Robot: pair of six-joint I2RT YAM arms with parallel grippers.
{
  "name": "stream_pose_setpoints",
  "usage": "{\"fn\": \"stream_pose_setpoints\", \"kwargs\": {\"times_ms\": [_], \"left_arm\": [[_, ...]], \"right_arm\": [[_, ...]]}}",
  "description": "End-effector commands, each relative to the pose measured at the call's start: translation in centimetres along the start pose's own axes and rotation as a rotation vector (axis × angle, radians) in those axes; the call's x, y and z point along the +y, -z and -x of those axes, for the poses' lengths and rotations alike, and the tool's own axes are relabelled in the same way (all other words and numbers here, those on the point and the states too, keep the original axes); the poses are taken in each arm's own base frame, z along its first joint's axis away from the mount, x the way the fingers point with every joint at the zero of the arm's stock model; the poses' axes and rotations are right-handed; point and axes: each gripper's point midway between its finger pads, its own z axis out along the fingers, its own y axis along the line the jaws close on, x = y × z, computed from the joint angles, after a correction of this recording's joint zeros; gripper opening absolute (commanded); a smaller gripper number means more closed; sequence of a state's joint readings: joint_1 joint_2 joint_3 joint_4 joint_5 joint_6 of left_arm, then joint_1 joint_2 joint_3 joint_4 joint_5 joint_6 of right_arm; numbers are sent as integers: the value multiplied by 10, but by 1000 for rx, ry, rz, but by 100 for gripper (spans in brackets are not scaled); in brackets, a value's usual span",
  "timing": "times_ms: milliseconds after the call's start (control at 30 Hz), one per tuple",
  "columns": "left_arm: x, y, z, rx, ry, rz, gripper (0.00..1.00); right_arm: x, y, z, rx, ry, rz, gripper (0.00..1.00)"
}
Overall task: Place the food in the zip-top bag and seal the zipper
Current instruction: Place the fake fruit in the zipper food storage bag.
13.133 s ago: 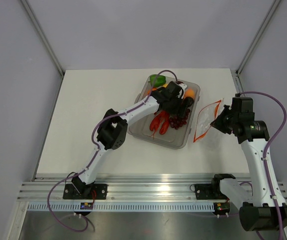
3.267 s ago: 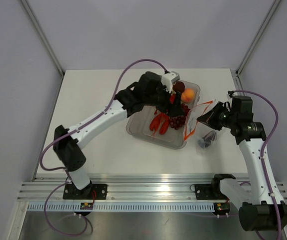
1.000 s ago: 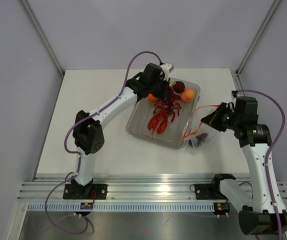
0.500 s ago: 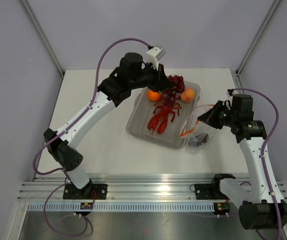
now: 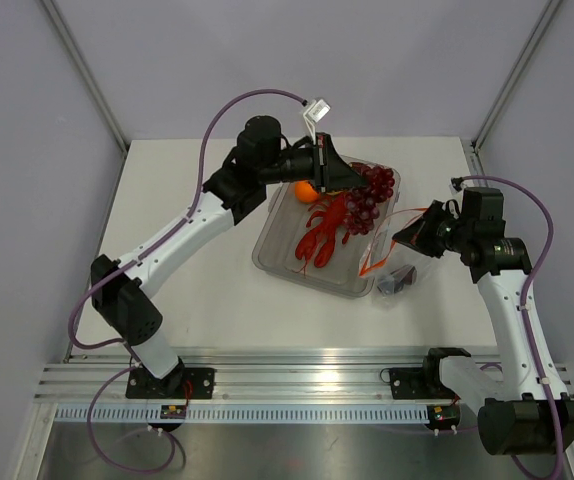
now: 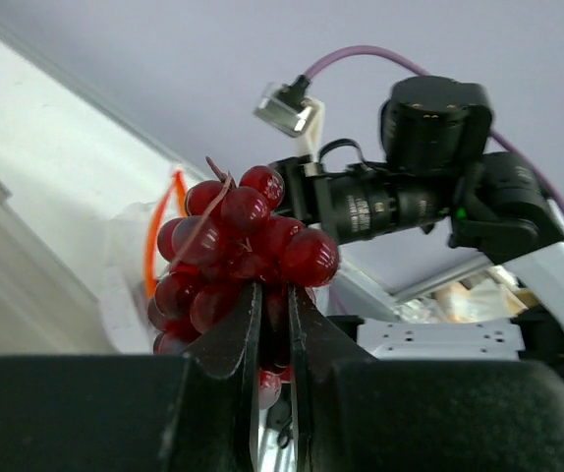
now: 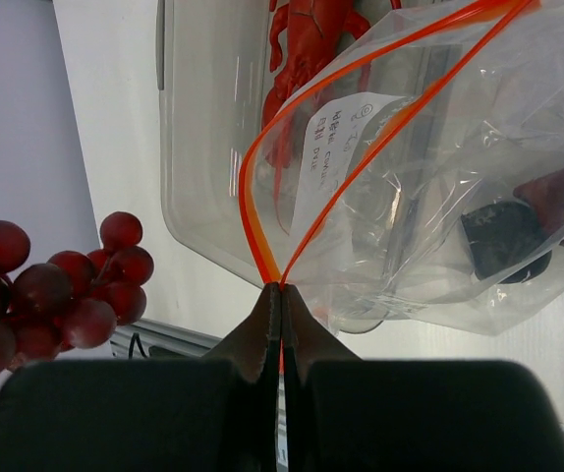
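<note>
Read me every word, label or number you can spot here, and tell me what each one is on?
On the zip-top bag, a white label: handwritten lines, seen sideways through the plastic, too blurred to read.
On the left part of the front rail, a small tag: too small to read.
On the grapes, lobster and tray: no text.

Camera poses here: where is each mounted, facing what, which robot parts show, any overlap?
Top external: above and behind the bases, looking down at the table; both arms show.
Left wrist: on the left arm, looking along the left gripper, shut on the grapes; right arm beyond.
Right wrist: on the right arm, looking along the right gripper, shut on the zip-top bag's zipper.
Shared: the grapes show in all three.
</note>
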State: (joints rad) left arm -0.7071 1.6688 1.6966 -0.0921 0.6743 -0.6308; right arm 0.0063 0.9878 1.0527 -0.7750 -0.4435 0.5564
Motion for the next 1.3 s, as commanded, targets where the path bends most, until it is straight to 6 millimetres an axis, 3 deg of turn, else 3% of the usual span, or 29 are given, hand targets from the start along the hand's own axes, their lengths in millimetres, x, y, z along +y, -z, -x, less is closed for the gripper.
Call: {"fn": "stream_pose_setpoints", "kwargs": {"times_ms": [0, 167, 467, 567, 633, 1267], "left_arm": [[-64, 15, 31, -98, -44, -241, 0], [-72, 16, 30, -139, 11, -317, 0], [-59, -4, 2, -130, 149, -427, 0], [-50, -10, -3, -143, 194, -448, 0], [-54, -10, -2, -152, 213, -491, 0], [-12, -32, -20, -169, 275, -387, 0]], "right_arm": [[16, 5, 6, -13, 32, 56, 0], [23, 3, 5, -1, 17, 97, 0], [41, 11, 5, 0, 10, 182, 0], [46, 14, 4, 2, 3, 209, 0], [48, 15, 3, 5, -4, 219, 0], [83, 38, -8, 29, 2, 417, 0]]}}
